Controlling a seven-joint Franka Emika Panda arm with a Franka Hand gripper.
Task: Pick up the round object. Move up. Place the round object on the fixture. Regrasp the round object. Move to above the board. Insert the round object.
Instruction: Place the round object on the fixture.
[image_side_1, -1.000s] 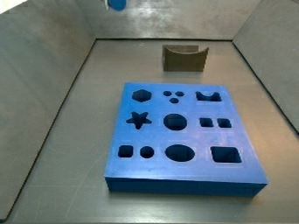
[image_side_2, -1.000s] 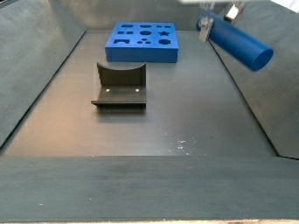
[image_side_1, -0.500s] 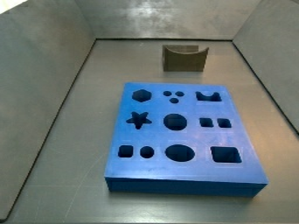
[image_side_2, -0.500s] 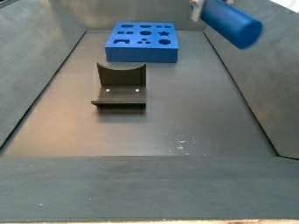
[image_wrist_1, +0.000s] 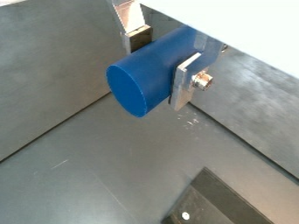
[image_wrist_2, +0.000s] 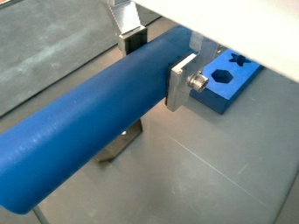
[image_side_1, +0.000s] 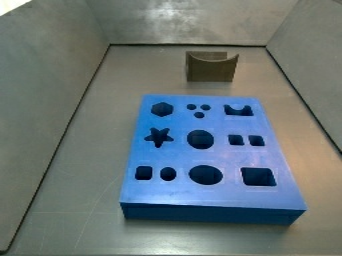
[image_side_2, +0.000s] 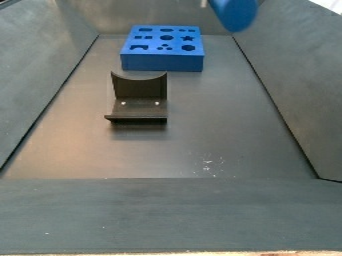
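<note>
- Floor: dark grey, walled on the sides in both side views; pale specks lie on it in a side view.
- Fixture: left of centre in that side view, resting on the floor just in front of the board and apart from it. Here it shows as a dark upright piece on a base plate. In a side view it appears as a small olive-brown block with a curved notch in its top, standing beyond the board's far edge near the back wall. Notch unoccupied.
- Board: thick blue slab lying flat on the floor, centre of frame. Holes seen: hexagon, star, circles, squares. All holes unoccupied. In a side view it sits toward the far end; a corner of it shows in a wrist view.
- Round object: smooth blue cylinder, held off the floor. In a wrist view part of its length runs crosswise between the fingers. In a side view only its lower end shows at the upper edge, high above the floor, right of the board.
- Gripper: jaws pinching the round object across its body. One silver finger lies flat against the cylinder's side, the opposite finger partly hidden behind it. Gripper body not seen in either side view.
</note>
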